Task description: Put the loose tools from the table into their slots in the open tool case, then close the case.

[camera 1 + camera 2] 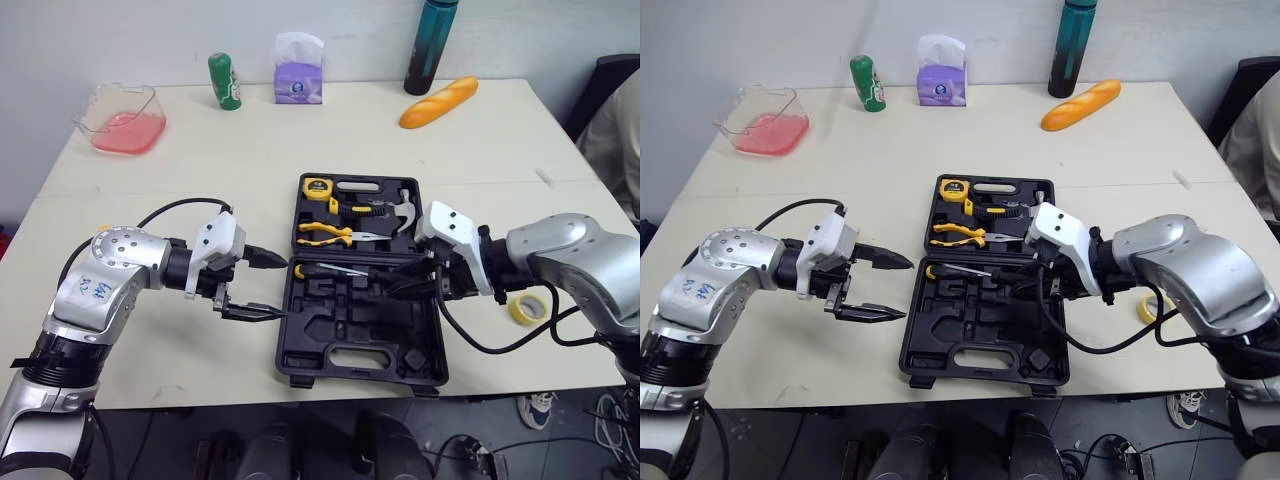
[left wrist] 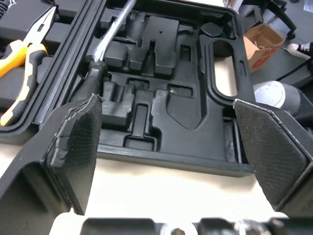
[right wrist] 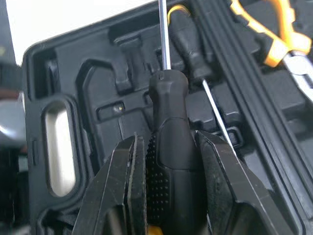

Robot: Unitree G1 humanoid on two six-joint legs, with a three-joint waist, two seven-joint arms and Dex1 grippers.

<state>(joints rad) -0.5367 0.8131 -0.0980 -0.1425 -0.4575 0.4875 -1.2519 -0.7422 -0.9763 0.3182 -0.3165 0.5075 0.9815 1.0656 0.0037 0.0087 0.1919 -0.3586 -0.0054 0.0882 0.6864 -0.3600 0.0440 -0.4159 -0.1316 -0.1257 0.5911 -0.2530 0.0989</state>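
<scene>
The black tool case (image 1: 300, 340) lies open at the table's front middle. Its far half holds a yellow tape measure (image 1: 318, 187), yellow-handled pliers (image 1: 325, 233) and a hammer (image 1: 400, 212). A black-handled screwdriver (image 1: 330, 270) lies along the far edge of the near half. My right gripper (image 3: 168, 142) is shut on another black-handled screwdriver (image 3: 167, 93), held low over the near half's empty slots with its shaft pointing toward the left. My left gripper (image 1: 278, 287) hangs open just off the case's left edge, with nothing between its pads (image 2: 78, 142).
A yellow tape roll (image 1: 523, 308) lies right of the case under my right arm. Along the far edge stand a clear tub with pink contents (image 1: 122, 118), a green can (image 1: 224, 80), a tissue pack (image 1: 299, 70), a dark bottle (image 1: 430, 45) and a bread loaf (image 1: 438, 102).
</scene>
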